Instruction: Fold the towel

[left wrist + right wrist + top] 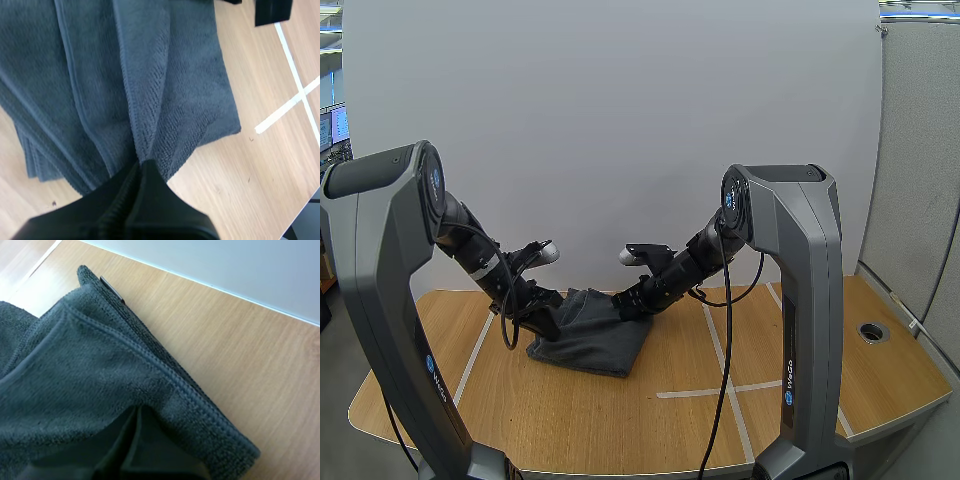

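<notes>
High view: my left gripper (546, 322) and right gripper (626, 304) each pinch the plush grey towel (590, 342). Its stitched hems lie in layered folds.

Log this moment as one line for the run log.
left gripper: shut on towel fold | right gripper: shut on towel edge | towel: bunched on table, between arms

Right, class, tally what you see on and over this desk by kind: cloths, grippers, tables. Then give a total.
towel: 1, dark grey
grippers: 2, left gripper and right gripper, each pinching the towel
table: 1, wooden
Total: 4
</notes>
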Motion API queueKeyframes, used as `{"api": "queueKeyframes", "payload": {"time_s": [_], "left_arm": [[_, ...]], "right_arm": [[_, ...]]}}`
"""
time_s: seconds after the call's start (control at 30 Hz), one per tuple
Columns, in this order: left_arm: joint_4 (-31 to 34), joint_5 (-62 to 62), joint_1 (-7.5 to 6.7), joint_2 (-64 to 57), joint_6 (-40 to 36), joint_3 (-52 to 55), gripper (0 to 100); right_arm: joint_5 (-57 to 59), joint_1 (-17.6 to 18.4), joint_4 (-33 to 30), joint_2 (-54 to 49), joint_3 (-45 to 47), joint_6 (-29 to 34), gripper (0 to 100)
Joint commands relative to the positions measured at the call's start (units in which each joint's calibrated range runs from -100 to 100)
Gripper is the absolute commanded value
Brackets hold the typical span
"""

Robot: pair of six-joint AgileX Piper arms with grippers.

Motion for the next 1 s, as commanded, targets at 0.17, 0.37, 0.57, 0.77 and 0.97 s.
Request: {"api": "queueKeyframes", "payload": {"time_s": [0.17, 0.37, 0.57, 0.77, 0.97], "left_arm": [[2.04, 0.46, 4.38, -1.41, 4.42, 6.59, 0], [0.65, 0.46, 6.64, -1.54, 4.65, 6.34, 16], [-4.5, 0.46, 7.44, -3.89, 7.87, 5.96, 76], [-4.44, 0.46, 7.44, -5.61, 9.25, 5.96, 89], [-4.31, 0.46, 7.44, -5.46, 9.35, 5.96, 83]], "right_arm": [[-3.6, 0.02, -1.23, 1.41, 0.24, -1.05, 0], [-1.99, 0.02, -2.08, 1.41, 0.24, -1.05, 0], [-1.99, 0.02, -2.48, 1.41, 0.24, -1.05, 0], [-1.99, 0.02, -2.45, 1.04, 0.24, -1.05, 0], [-1.22, 0.02, -2.74, -1.57, 0.24, -1.05, 0]]}}
